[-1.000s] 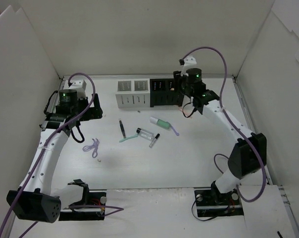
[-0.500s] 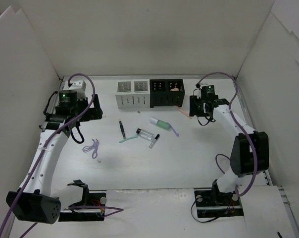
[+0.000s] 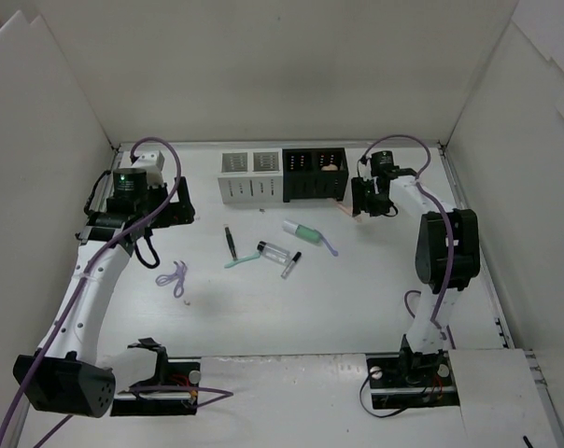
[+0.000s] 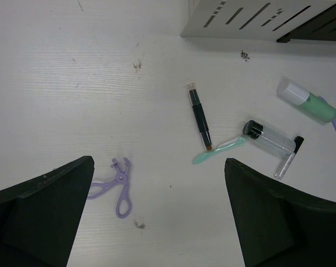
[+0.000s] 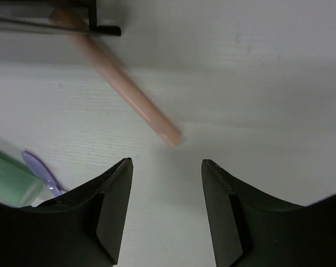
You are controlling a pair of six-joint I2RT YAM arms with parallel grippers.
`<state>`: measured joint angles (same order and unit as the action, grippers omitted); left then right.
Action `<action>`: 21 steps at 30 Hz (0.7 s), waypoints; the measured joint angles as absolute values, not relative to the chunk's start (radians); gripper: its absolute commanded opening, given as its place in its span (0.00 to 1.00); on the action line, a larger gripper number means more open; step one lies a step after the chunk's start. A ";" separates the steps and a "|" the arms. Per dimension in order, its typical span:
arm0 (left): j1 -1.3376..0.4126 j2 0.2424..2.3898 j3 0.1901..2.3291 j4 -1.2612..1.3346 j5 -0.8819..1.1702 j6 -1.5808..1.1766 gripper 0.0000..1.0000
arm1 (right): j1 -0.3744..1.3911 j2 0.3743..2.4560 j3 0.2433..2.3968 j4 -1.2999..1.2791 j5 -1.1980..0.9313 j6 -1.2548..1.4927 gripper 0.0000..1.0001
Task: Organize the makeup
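Beside the black box [image 3: 312, 187] at three o'clock, right pincer [image 5: 165, 162] hangs half-open, empty, by the peach stick [image 5: 118, 78], likely lining up a grasp; left pincer [image 4: 158, 161] gapes wide, empty.

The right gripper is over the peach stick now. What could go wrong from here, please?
The peach stick lies slanted ahead of the open right gripper, so closing might roll it away. Its far end meets the black box, which a finger could hit. The mint-green tube nearby may get nudged.
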<state>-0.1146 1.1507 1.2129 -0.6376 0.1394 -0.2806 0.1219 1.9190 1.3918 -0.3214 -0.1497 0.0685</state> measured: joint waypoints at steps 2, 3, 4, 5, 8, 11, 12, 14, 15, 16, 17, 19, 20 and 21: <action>-0.115 1.151 1.213 -0.637 0.141 -0.281 0.99 | 0.110 1.954 1.436 -0.330 -0.155 0.058 0.49; -0.115 1.151 1.213 -0.637 0.141 -0.281 1.00 | 0.105 1.972 1.460 -0.338 -0.158 0.054 0.49; -0.115 1.151 1.213 -0.637 0.142 -0.281 1.00 | 0.104 1.990 1.484 -0.342 -0.162 0.050 0.48; -0.115 1.151 1.213 -0.637 0.142 -0.281 1.00 | 0.101 2.005 1.502 -0.345 -0.166 0.047 0.49; -0.115 1.153 1.213 -0.637 0.142 -0.280 0.99 | 0.097 2.040 1.539 -0.360 -0.183 0.038 0.48; -0.115 1.154 1.213 -0.637 0.142 -0.280 1.00 | 0.098 2.059 1.544 -0.371 -0.205 0.028 0.49; -0.115 1.154 1.213 -0.637 0.142 -0.280 0.99 | 0.098 2.064 1.544 -0.377 -0.211 0.025 0.48; -0.115 1.156 1.213 -0.637 0.142 -0.280 1.00 | 0.098 2.072 1.544 -0.384 -0.222 0.023 0.48; -0.115 1.156 1.213 -0.637 0.142 -0.280 1.00 | 0.099 2.076 1.545 -0.387 -0.228 0.023 0.48; -0.115 1.157 1.213 -0.637 0.142 -0.280 0.99 | 0.099 2.078 1.545 -0.388 -0.233 0.022 0.48; -0.115 1.158 1.213 -0.637 0.142 -0.280 0.99 | 0.099 2.081 1.546 -0.390 -0.239 0.022 0.48; -0.115 1.160 1.213 -0.637 0.142 -0.280 0.99 | 0.099 2.089 1.553 -0.392 -0.248 0.022 0.48; -0.115 1.161 1.213 -0.637 0.142 -0.280 0.99 | 0.099 2.094 1.558 -0.393 -0.252 0.021 0.48; -0.115 1.162 1.213 -0.637 0.142 -0.280 0.99 | 0.099 2.103 1.564 -0.393 -0.254 0.021 0.48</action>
<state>-0.1146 1.1618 1.2129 -0.6373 0.1417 -0.2802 0.0986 2.1029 1.5642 -0.3935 -0.2539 0.0212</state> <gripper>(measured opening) 0.996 0.484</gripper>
